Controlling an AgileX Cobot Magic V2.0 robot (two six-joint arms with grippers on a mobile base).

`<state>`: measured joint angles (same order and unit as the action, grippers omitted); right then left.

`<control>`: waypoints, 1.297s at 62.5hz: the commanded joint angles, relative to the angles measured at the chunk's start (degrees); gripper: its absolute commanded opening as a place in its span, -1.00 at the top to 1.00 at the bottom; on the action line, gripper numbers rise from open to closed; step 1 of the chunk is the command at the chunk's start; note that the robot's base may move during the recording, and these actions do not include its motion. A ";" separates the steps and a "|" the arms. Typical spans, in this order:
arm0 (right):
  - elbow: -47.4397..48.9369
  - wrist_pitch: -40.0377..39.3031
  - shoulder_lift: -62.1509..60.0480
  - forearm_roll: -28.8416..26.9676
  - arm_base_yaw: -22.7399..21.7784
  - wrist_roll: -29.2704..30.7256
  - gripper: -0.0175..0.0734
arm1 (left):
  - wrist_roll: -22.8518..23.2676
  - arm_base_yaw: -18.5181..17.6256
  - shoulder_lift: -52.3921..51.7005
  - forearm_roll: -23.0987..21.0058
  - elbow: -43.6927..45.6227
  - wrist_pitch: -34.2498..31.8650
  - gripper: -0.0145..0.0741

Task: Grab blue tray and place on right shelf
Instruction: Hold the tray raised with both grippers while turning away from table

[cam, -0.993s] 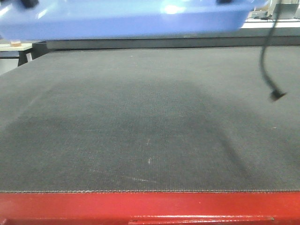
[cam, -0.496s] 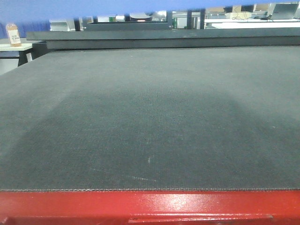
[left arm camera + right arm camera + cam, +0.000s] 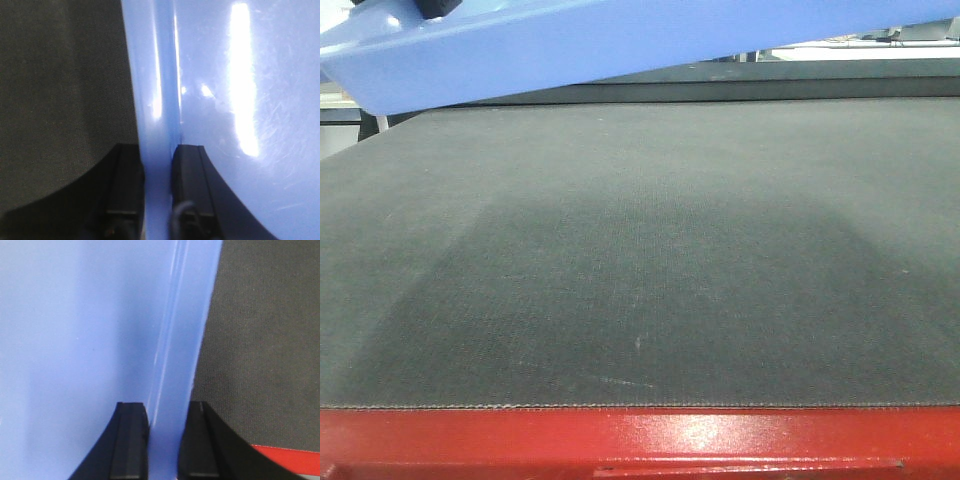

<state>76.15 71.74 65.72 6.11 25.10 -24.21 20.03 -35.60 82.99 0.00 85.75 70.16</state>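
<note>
The blue tray (image 3: 620,45) hangs in the air across the top of the front view, tilted with its left end lower. My left gripper (image 3: 158,150) is shut on the tray's left rim (image 3: 160,90), one finger inside the tray and one outside. A black finger (image 3: 438,6) of it shows at the tray's top left in the front view. My right gripper (image 3: 165,405) is shut on the opposite rim of the tray (image 3: 75,340) in the same way. The right shelf is out of view.
Below the tray lies a wide dark mat (image 3: 640,260) on a table with a red front frame (image 3: 640,440). The red edge (image 3: 292,460) also shows under the right gripper. A second dark table edge (image 3: 740,88) runs behind.
The tray rose almost out of the front view half a second ago, then came back down into view, now tilted with its left end low. A hanging cable at the right is gone.
</note>
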 commanded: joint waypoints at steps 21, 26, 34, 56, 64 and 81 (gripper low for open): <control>1.67 -2.59 -1.24 1.14 0.19 1.44 0.57 | -2.52 -0.91 -2.70 2.53 4.19 6.04 0.77; 1.67 -2.59 -1.24 1.14 0.19 1.44 0.57 | -2.52 -0.91 -2.70 2.43 4.19 6.04 0.77; 1.67 -2.59 -1.24 1.14 0.19 1.44 0.57 | -2.52 -0.91 -2.42 2.32 4.19 6.14 0.78; 1.67 -2.54 -1.24 1.14 0.19 1.44 0.57 | -2.52 -0.91 -1.69 2.32 4.19 6.14 0.78; 1.67 -2.54 -1.24 1.14 0.19 1.44 0.57 | -2.52 -0.91 -1.69 2.32 4.19 6.14 0.78; 1.67 -2.54 -1.24 1.14 0.14 1.44 0.57 | -2.52 -0.91 -1.69 2.32 4.19 6.14 0.78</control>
<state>76.15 71.74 65.72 6.01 25.10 -24.45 19.84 -35.60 82.95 1.01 88.04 70.78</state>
